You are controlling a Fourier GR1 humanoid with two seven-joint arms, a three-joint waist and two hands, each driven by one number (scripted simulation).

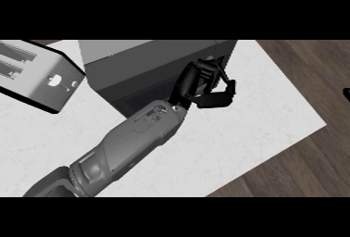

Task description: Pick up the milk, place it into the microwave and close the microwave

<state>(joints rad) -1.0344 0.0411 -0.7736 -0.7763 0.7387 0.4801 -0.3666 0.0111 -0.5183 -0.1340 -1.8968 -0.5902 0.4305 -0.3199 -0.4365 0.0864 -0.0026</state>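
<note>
The dark grey microwave (pixel 147 65) stands at the back of the white counter, and its door looks closed or nearly closed against the front. My left forearm reaches in from the lower left. My left hand (pixel 205 85) is at the right part of the microwave's front, with fingers and thumb curled and nothing visible in them. No milk shows anywhere in the head view. A small black sliver at the right edge is probably my right hand (pixel 346 95), and most of it is cut off.
A silver toaster (pixel 37 74) sits at the back left of the counter (pixel 226 139). The counter's edge runs diagonally on the right, with dark wooden floor (pixel 301 171) beyond it.
</note>
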